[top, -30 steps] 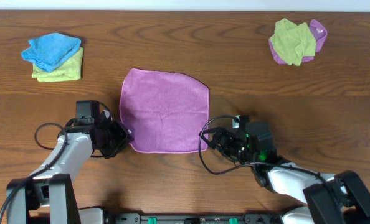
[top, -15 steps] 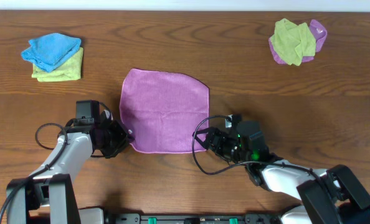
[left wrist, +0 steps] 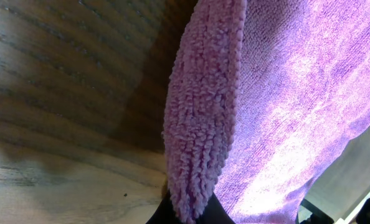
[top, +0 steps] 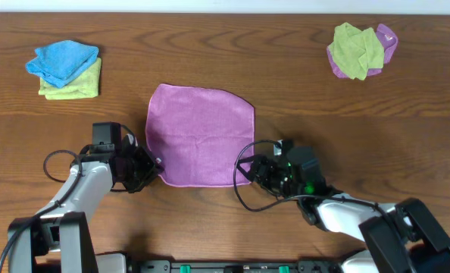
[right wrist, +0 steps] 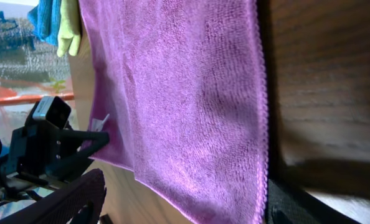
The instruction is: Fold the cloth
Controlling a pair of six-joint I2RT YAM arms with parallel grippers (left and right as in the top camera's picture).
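You're at the grasp step, and nothing is folded yet. The soft purple square microfibre cloth lies flat on the brown wooden table, stretching away ahead of both hands.

Your left gripper sits at the near corner on its own side. Its wrist view shows the fluffy hem bunched and raised off the wood, running down into the dark fingertips at the bottom of the frame. I read that as closed tight, pinching the corner.

Your right gripper is at the other near corner. In its wrist view the two fingers stand wide apart, with the cloth lying flat between them and its hem just inside the outer finger. It holds nothing.

So the right hand needs to settle on that corner and close, working a finger under the hem rather than pressing it into the wood. After that, I'd judge, you lift both corners together and carry them forward to the far edge, keeping them level so the fold lands square.
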